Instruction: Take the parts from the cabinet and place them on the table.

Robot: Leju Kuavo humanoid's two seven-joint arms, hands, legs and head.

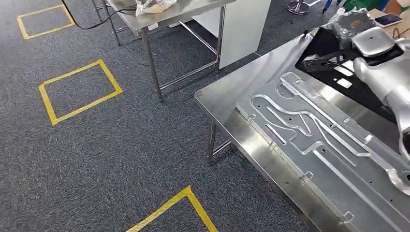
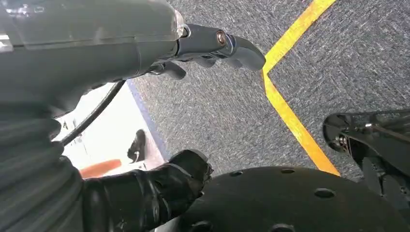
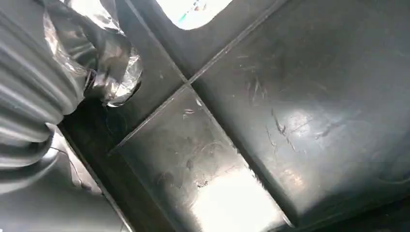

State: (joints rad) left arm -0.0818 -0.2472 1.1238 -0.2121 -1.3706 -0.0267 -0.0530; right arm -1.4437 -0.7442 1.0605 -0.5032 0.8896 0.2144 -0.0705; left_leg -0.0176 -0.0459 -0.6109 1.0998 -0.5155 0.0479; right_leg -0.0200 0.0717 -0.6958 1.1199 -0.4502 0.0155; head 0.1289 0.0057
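A large stamped metal panel (image 1: 309, 130) with raised ribs and slots lies flat on the steel table (image 1: 222, 101) at the right. My silver right arm (image 1: 387, 79) reaches down over its far end. In the right wrist view the ribbed cover of my right hand (image 3: 29, 96) is at the scratched black plastic part that it holds; its fingers are hidden. My left hand (image 2: 145, 48) hangs over the carpet, its fingers (image 2: 227, 46) and thumb (image 2: 159, 188) apart with nothing between them.
A black moulded part at the table's far end is held by my plastic-wrapped right hand. A second steel table (image 1: 169, 14) stands behind with a plastic bundle (image 1: 153, 6). Yellow tape squares (image 1: 80, 92) mark the carpet.
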